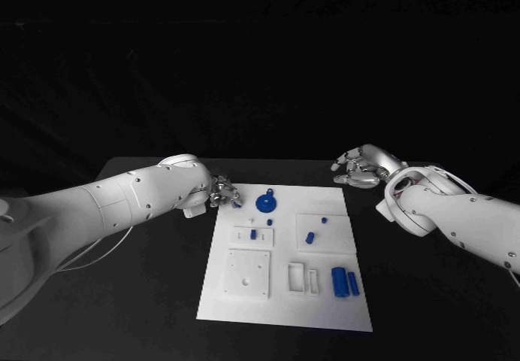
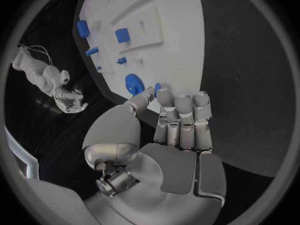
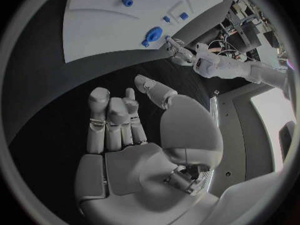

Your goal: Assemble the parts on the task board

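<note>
Both hands hang at the far end of a white task board, one at each far corner. Seen from the head camera, the left hand sits left of centre, at the board's upper left corner, its fingers bent toward a round blue part. The left wrist view shows these fingers held straight and close together with the thumb apart, most likely gripping a small blue peg; one fingertip lies very near the round part, though whether it touches cannot be told. The right hand hovers right of centre, over the black table just beyond the board's upper right corner, well apart from every part. Its fingers curl loosely and hold nothing.

The board fills the middle of the frame, running from centre down to the lower edge. It carries raised white fixtures, among them a square plate at lower left.

One blue piece is a round gear-like disc with a short stem, near the board's top edge. Lower right lie two blue cylinders side by side. Smaller pegs stand or lie in the middle.

By their look, the parts are probably rigid moulded plastic, light and smooth, so likely to skid or tip if nudged. The disc would best be pinched across its rim or by the stem. The cylinders would roll, so a grip across the middle of their length seems safest. The pegs probably need a fine fingertip pinch.
</note>
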Robot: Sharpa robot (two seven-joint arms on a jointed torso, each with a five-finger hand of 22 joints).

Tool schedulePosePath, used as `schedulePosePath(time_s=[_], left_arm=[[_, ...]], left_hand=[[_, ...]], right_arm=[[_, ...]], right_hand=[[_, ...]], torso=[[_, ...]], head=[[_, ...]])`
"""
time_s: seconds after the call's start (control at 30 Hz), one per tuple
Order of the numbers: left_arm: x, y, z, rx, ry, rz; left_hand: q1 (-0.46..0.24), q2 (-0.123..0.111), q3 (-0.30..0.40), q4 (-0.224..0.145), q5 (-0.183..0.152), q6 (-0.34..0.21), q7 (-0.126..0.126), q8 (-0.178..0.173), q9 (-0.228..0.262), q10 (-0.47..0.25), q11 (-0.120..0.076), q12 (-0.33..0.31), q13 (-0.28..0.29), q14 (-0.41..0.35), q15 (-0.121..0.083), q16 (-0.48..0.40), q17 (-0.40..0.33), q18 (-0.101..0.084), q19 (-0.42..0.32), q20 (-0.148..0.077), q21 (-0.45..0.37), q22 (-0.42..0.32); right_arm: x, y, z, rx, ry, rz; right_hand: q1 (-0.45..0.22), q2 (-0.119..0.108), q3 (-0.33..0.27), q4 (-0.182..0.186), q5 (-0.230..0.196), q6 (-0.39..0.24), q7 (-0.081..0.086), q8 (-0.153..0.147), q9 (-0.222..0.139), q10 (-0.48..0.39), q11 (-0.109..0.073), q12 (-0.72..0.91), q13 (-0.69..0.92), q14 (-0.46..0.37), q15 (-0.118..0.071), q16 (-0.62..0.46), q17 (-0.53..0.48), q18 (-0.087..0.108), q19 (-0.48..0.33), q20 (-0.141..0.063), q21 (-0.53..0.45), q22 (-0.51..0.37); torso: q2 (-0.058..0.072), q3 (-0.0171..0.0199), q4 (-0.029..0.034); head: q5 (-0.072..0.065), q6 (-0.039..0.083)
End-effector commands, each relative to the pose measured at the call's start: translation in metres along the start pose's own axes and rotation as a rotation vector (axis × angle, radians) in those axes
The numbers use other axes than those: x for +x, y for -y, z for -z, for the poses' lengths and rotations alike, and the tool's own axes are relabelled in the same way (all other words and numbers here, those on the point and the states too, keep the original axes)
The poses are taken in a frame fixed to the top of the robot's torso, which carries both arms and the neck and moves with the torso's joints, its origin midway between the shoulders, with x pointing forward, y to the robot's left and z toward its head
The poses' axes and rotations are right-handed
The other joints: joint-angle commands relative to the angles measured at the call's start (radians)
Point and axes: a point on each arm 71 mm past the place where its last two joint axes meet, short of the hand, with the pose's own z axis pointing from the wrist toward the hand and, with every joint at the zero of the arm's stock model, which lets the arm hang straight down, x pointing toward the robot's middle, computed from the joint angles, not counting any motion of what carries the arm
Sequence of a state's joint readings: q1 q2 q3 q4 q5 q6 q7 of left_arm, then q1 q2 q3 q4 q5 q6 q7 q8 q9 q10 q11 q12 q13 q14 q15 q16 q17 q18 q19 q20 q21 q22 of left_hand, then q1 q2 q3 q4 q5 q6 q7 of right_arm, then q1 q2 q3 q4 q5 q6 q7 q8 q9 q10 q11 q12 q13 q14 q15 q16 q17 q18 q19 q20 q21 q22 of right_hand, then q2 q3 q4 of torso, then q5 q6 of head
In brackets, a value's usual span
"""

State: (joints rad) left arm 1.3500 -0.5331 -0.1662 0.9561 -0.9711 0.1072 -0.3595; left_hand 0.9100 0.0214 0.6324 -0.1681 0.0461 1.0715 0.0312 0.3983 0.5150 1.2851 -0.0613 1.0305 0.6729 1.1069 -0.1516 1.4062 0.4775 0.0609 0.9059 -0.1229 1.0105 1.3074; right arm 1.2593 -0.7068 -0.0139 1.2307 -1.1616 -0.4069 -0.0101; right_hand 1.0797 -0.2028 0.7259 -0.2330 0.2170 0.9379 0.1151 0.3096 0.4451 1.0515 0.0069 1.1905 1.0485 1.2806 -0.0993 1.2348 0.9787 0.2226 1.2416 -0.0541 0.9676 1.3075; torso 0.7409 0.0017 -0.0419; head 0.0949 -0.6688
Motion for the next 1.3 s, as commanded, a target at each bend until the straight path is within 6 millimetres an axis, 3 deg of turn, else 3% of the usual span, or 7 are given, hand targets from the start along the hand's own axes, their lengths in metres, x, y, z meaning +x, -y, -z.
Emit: schedulePosePath(time_s=[0.03, 0.17, 0.33, 0.63, 0.77, 1.3], left_arm=[[0.003, 0.0, 0.005, 0.004, -0.004, 0.042], [0.01, -0.001, 0.013, 0.019, -0.016, 0.051], [0.019, 0.0, 0.025, 0.043, -0.02, 0.062], [0.037, -0.005, 0.039, 0.061, -0.003, 0.067], [0.046, -0.009, 0.044, 0.06, 0.008, 0.042], [0.059, -0.001, 0.053, 0.104, 0.052, -0.014]], left_hand=[[0.004, 0.002, 0.01, -0.001, 0.008, 0.025, 0.003, 0.02, 0.015, 0.013, -0.016, 0.006, -0.002, 0.015, -0.02, 0.004, -0.002, -0.02, 0.006, -0.123, 0.006, 0.015], [-0.005, 0.002, 0.014, -0.003, 0.022, 0.046, -0.004, 0.028, 0.016, 0.022, -0.022, 0.007, -0.003, 0.022, -0.023, 0.008, -0.002, -0.02, 0.01, -0.125, 0.007, 0.016], [-0.033, 0.007, 0.016, -0.014, 0.077, 0.077, -0.016, 0.038, 0.018, 0.042, -0.032, 0.008, -0.005, 0.038, -0.028, 0.015, -0.002, -0.018, 0.021, -0.129, 0.013, 0.016], [-0.079, 0.015, 0.027, -0.059, 0.206, 0.126, -0.034, 0.051, 0.02, 0.092, -0.052, 0.018, -0.003, 0.086, -0.039, 0.032, 0.001, -0.01, 0.06, -0.141, 0.033, 0.017], [-0.096, 0.02, 0.031, -0.074, 0.245, 0.141, -0.04, 0.057, 0.021, 0.105, -0.058, 0.023, 0.001, 0.101, -0.043, 0.038, 0.003, -0.007, 0.073, -0.144, 0.041, 0.017], [-0.121, 0.028, 0.042, -0.093, 0.283, 0.159, -0.049, 0.074, 0.024, 0.111, -0.067, 0.039, 0.013, 0.121, -0.052, 0.049, 0.01, -0.001, 0.093, -0.15, 0.054, 0.017]], right_arm=[[0.0, 0.0, 0.001, -0.008, -0.015, 0.009], [0.0, 0.001, 0.002, -0.005, -0.018, 0.01], [-0.001, 0.003, 0.002, -0.002, -0.017, 0.011], [-0.002, 0.004, 0.003, 0.002, -0.017, 0.012], [-0.002, 0.005, 0.003, 0.003, -0.016, 0.013], [-0.002, 0.005, 0.003, 0.002, -0.017, 0.012]], right_hand=[[-0.007, 0.003, -0.005, -0.002, 0.003, 0.002, 0.006, -0.004, -0.001, -0.001, 0.002, 0.005, -0.001, 0.005, -0.002, -0.005, 0.001, 0.039, 0.0, -0.003, 0.001, 0.015], [-0.007, 0.003, -0.005, -0.002, 0.004, 0.002, 0.006, -0.005, -0.001, -0.001, 0.002, 0.005, -0.001, 0.005, -0.002, -0.005, 0.001, 0.039, 0.0, -0.003, 0.001, 0.015], [-0.006, 0.003, -0.005, -0.003, 0.005, 0.002, 0.006, -0.005, -0.001, -0.001, 0.002, 0.005, -0.001, 0.005, -0.002, -0.005, 0.001, 0.039, 0.0, -0.003, 0.001, 0.015], [-0.006, 0.003, -0.005, -0.003, 0.009, 0.002, 0.006, -0.005, -0.001, -0.002, 0.002, 0.005, -0.002, 0.004, -0.002, -0.005, 0.001, 0.039, -0.001, -0.003, 0.0, 0.016], [-0.006, 0.003, -0.005, -0.003, 0.01, 0.002, 0.006, -0.005, -0.001, -0.002, 0.002, 0.005, -0.002, 0.004, -0.002, -0.006, 0.001, 0.039, -0.001, -0.003, 0.0, 0.016], [-0.007, 0.003, -0.006, -0.003, 0.019, 0.002, 0.006, -0.004, -0.001, -0.002, 0.002, 0.005, -0.002, 0.004, -0.001, -0.006, 0.001, 0.039, -0.001, -0.003, 0.0, 0.016]], torso=[[-0.001, 0.0013, 0.0008], [-0.002, 0.002, 0.0024], [-0.003, 0.0014, 0.0044], [-0.003, 0.0002, 0.0031], [-0.002, 0.0004, 0.0039], [-0.001, 0.0003, 0.0016]], head=[[0.002, 0.002], [0.003, 0.002], [-0.001, 0.001], [0.0, 0.001], [0.001, 0.0], [0.006, -0.003]])
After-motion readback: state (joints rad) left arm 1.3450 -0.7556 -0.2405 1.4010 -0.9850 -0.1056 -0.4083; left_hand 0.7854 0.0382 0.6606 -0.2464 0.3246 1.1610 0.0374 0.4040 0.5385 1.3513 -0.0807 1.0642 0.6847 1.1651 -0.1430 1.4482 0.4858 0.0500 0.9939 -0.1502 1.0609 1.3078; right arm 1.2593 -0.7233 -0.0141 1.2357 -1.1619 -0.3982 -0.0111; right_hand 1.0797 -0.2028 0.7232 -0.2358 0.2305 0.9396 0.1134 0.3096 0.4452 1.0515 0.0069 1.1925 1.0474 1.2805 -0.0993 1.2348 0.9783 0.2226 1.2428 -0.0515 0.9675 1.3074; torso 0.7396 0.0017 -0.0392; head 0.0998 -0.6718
